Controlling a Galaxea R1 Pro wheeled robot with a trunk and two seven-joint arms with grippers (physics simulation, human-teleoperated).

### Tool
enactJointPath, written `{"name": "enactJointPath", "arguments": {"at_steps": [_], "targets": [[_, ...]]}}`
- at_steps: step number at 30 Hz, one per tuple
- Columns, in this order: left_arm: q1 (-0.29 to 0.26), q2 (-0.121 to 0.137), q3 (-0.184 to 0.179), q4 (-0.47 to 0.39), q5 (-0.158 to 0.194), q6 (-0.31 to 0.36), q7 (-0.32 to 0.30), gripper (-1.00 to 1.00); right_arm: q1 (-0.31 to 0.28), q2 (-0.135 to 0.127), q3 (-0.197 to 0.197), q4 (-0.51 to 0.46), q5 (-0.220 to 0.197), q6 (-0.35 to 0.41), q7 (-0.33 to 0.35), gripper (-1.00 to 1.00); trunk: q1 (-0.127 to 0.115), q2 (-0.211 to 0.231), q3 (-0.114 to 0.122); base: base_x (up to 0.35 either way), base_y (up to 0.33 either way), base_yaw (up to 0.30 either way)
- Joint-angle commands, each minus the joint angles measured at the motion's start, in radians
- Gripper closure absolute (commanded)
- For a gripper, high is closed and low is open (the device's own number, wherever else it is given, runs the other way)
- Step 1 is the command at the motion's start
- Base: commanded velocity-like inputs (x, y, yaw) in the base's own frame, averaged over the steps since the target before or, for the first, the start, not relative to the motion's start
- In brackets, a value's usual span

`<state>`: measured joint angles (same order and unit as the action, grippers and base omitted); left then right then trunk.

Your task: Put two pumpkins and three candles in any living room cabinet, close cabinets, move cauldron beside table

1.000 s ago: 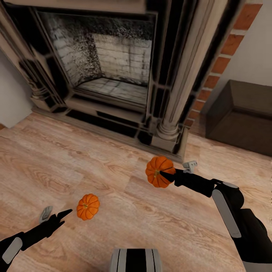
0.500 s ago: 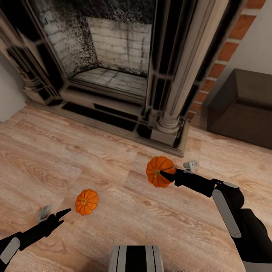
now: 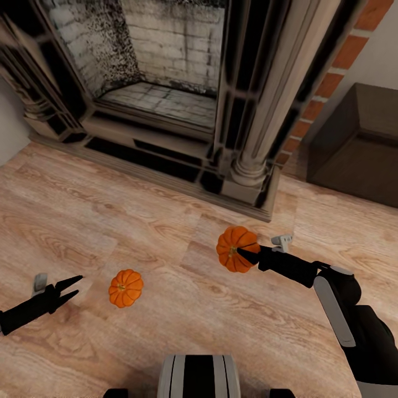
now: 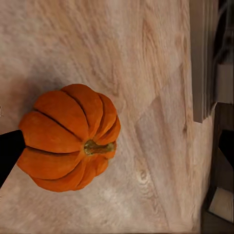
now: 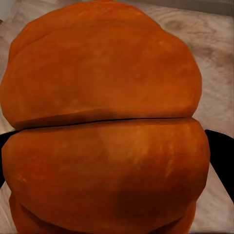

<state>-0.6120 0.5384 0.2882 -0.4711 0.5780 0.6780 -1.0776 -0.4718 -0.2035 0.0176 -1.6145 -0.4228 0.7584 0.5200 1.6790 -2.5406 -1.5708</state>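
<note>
The right arm's black gripper point(image 3: 241, 254) holds a ribbed bright-orange pumpkin with a short stem point(image 3: 236, 249) above the pale wooden plank floor point(image 3: 138, 221). In the head view one dark fingertip lies across the front of this pumpkin, near its stem. In the right wrist view the held pumpkin point(image 5: 105, 122) is very close to the camera, and a dark finger point(image 5: 222, 161) shows at each side of it, so the gripper is closed around it.

A second small orange ribbed pumpkin point(image 3: 126, 287) lies on the floor, to the left of the held one and well apart from it. Its stem points upward, as the left wrist view shows point(image 4: 73, 139).

The left arm's black gripper point(image 3: 73, 287) is near this second pumpkin, but it does not touch it. Its two fingers are spread in a narrow V shape and nothing is between them.

Behind the pumpkins stands a dark stone fireplace with a grey brick inside point(image 3: 166, 72) and a pale column point(image 3: 260, 138) at its right side. To the right of the column, a strip of red bricks point(image 3: 326, 88) runs up the wall. Beside it stands a low dark-brown wooden cabinet point(image 3: 359, 149), and its visible fronts are closed.
</note>
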Motion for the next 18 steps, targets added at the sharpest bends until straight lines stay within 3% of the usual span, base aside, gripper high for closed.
{"name": "enactJointPath", "arguments": {"at_steps": [1, 9, 12, 16, 17, 18], "targets": [[-0.001, 0.006, 0.000, 0.002, 0.002, 0.008, -0.013, -1.00, -0.001, 0.000, 0.000, -0.001, -0.006, 0.006, 0.000, 1.00, 0.000, -0.001, -0.005, 0.000, 0.000, 0.000], [-0.005, 0.011, -0.002, 0.006, -0.001, 0.006, -0.019, -1.00, -0.001, 0.000, -0.010, -0.001, -0.005, 0.006, 0.000, 1.00, 0.004, -0.002, -0.035, 0.000, 0.000, 0.000], [-0.005, 0.006, -0.003, 0.005, -0.023, 0.002, -0.018, -1.00, 0.000, -0.002, -0.021, -0.001, -0.005, 0.007, 0.000, 1.00, 0.005, -0.003, -0.047, 0.000, 0.000, 0.000], [-0.005, -0.004, -0.005, 0.005, -0.047, -0.005, -0.015, -1.00, -0.003, -0.040, -0.077, -0.001, -0.008, 0.007, 0.033, 1.00, 0.007, -0.004, -0.063, 0.000, 0.000, 0.000], [-0.005, -0.007, -0.005, 0.005, -0.049, -0.006, -0.013, -1.00, -0.004, -0.045, -0.087, -0.001, -0.009, 0.009, 0.055, 1.00, 0.007, -0.004, -0.066, 0.000, 0.000, 0.000], [-0.005, -0.012, -0.005, 0.005, -0.051, -0.007, -0.011, -1.00, -0.004, -0.051, -0.110, -0.001, -0.010, 0.014, 0.117, 1.00, 0.008, -0.004, -0.070, 0.000, 0.000, 0.000]]}}
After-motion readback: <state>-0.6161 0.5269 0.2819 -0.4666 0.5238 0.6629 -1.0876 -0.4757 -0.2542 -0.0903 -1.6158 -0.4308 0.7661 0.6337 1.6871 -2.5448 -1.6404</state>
